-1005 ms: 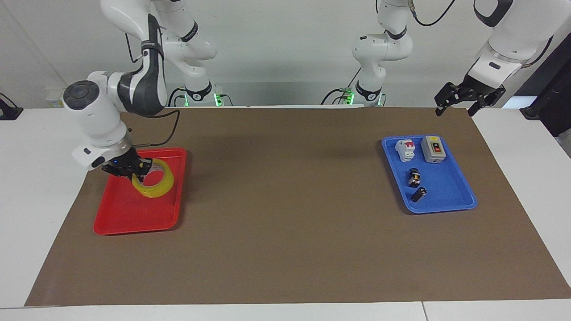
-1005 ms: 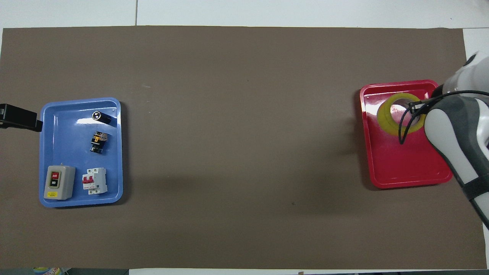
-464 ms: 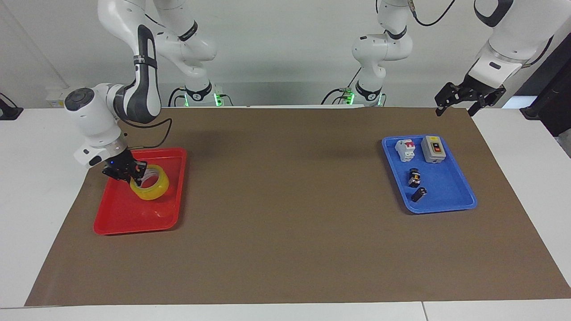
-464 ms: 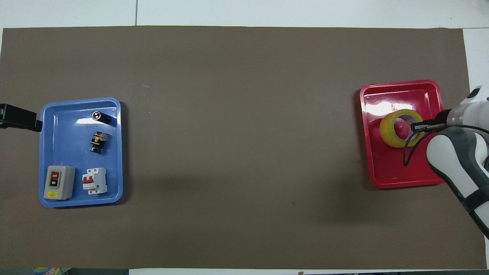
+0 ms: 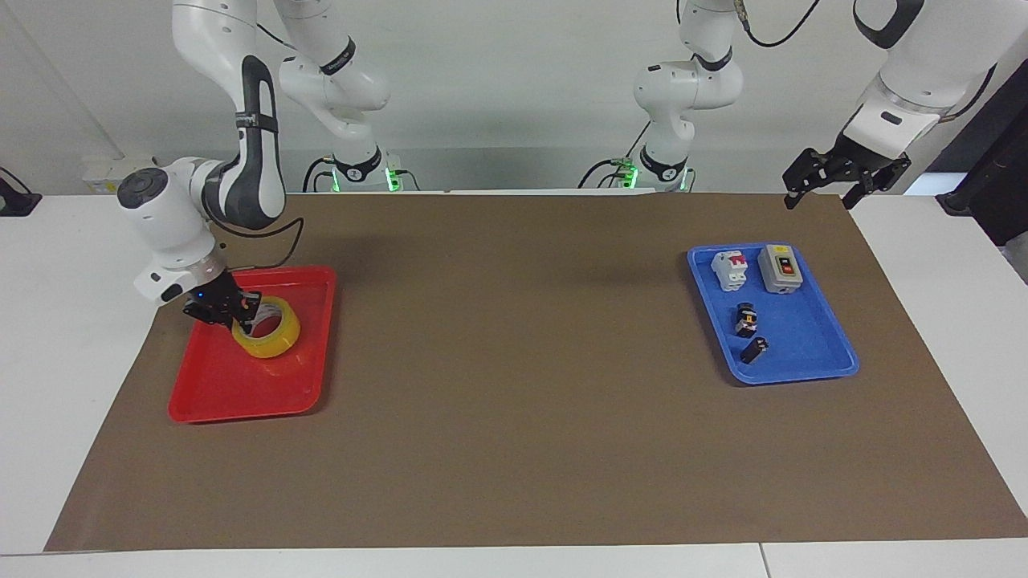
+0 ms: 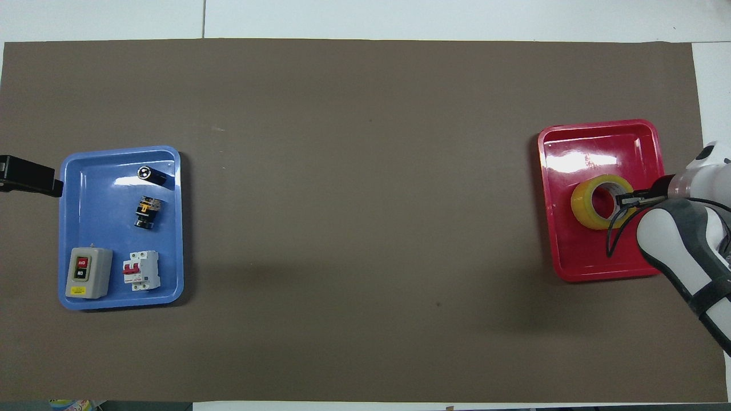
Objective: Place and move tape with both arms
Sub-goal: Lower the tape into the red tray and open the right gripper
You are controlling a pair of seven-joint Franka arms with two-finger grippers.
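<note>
The tape point(image 5: 274, 345) is a yellowish roll with a white core. It lies flat in the red tray point(image 5: 233, 393) at the right arm's end of the table. My right gripper point(image 5: 241, 313) is low in the tray, shut on the roll's wall on the side toward the tray's outer edge. In the overhead view the tape point(image 6: 581, 204) sits mid-tray point(image 6: 599, 257) with the right gripper point(image 6: 623, 200) on its rim. My left gripper point(image 5: 821, 193) waits open and empty in the air over the mat's side edge, beside the blue tray; its black tip shows in the overhead view point(image 6: 31, 178).
A blue tray point(image 5: 803, 357) at the left arm's end holds a grey switch box point(image 5: 781, 268), a white and red breaker point(image 5: 730, 269) and two small black parts point(image 5: 747, 319). A brown mat point(image 5: 514, 361) covers the table.
My right gripper has lowered the tape from a tilted, raised pose until it lies flat in the red tray, a little nearer the robots. The left arm has not moved.
</note>
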